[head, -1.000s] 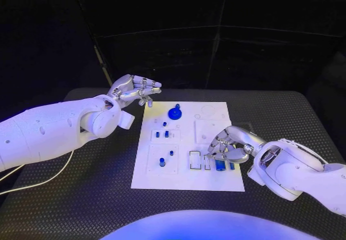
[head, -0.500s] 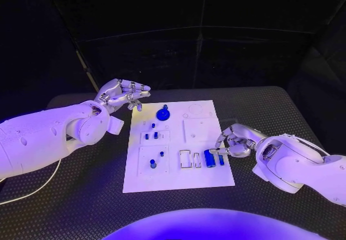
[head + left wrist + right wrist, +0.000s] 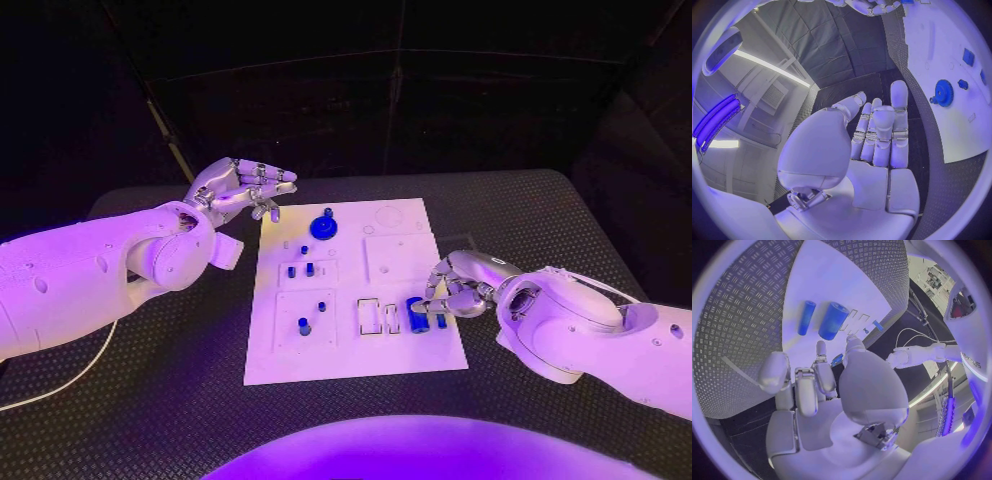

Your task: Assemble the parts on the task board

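On the black ridged bench (image 3: 173, 400) lies the white board (image 3: 361, 300); beside its cylinders (image 3: 417, 315), the empty, loosely curled right robot hand (image 3: 459, 290) has shifted closer; left robot hand (image 3: 238, 187) stays raised, empty.

Robot lab, black enclosure walls, ridged black table (image 3: 577, 230), white task board (image 3: 353, 355), ceiling light strips

The right hand (image 3: 459, 290) now sits a little lower and closer to the thick blue cylinder (image 3: 417, 314) at the near right of the white board (image 3: 418, 350) than half a second ago, its fingers curled just above it. The thin blue rod (image 3: 806, 317) lies beside the cylinder.
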Controlling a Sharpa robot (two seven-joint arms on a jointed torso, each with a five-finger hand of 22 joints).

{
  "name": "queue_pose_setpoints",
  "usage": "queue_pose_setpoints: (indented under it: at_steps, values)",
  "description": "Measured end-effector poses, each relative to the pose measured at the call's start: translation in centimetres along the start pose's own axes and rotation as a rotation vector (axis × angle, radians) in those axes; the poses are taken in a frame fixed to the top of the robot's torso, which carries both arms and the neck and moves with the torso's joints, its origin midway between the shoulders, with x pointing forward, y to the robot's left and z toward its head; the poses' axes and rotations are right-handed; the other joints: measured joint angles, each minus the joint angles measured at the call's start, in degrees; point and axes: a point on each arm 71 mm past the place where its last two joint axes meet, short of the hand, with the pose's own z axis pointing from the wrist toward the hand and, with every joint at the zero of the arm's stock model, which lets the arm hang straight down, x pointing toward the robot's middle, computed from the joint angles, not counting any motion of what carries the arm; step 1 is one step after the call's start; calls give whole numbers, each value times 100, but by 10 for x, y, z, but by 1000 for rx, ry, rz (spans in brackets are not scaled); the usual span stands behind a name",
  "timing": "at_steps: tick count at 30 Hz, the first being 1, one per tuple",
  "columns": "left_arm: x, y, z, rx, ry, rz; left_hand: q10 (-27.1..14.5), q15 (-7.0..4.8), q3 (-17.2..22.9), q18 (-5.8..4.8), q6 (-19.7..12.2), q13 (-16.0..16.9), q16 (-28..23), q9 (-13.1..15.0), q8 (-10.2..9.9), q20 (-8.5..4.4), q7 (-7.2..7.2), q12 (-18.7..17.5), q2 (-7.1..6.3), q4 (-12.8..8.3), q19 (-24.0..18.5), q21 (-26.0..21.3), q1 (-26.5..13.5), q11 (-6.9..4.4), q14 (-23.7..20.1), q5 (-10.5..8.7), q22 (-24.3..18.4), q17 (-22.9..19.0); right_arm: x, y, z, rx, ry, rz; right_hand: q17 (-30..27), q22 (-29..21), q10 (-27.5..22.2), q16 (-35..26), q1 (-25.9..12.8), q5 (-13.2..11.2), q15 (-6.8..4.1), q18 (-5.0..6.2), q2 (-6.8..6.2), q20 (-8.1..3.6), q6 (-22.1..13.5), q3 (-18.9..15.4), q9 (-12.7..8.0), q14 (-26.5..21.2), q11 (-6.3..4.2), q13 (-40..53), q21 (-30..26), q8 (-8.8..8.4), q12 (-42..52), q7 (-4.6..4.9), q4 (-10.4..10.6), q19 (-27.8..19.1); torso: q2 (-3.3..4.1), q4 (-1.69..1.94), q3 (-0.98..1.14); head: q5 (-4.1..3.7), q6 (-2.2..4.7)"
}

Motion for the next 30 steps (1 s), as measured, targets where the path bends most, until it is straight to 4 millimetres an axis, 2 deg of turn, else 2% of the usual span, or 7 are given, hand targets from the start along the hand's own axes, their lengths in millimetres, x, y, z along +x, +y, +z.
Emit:
queue_pose_setpoints:
  at_steps: [22,26,30]
  values:
    - [0,0,0,-2,2,-3,0,0,0,0,0,-1,0,0,0,0,0,0,0,0,0,0,0,0,0,0,-2,1,25,1,8,17,73,-65,-1,8,0,0,-31,0,0,1,31,0,0,-51,137,0,0,30,-1,130,0,0,-13,0,-7,5,-3,6,-38]
    - [1,1,0,-3,2,-6,0,0,0,0,0,-1,0,0,0,0,0,0,0,0,0,0,0,0,0,0,-4,1,26,3,11,14,69,-75,-1,12,13,0,-64,8,0,1,74,0,-16,-51,182,0,-13,48,-1,168,26,-18,-13,0,-7,9,-3,9,-36]
    - [1,1,0,-4,1,-9,0,0,0,0,0,-1,0,0,0,0,0,0,0,0,0,0,0,0,0,0,-4,1,26,3,13,12,64,-83,-2,30,21,0,-30,138,-1,2,156,0,-34,-52,256,0,-21,79,-1,213,27,-39,-12,0,-7,13,-3,14,-42]
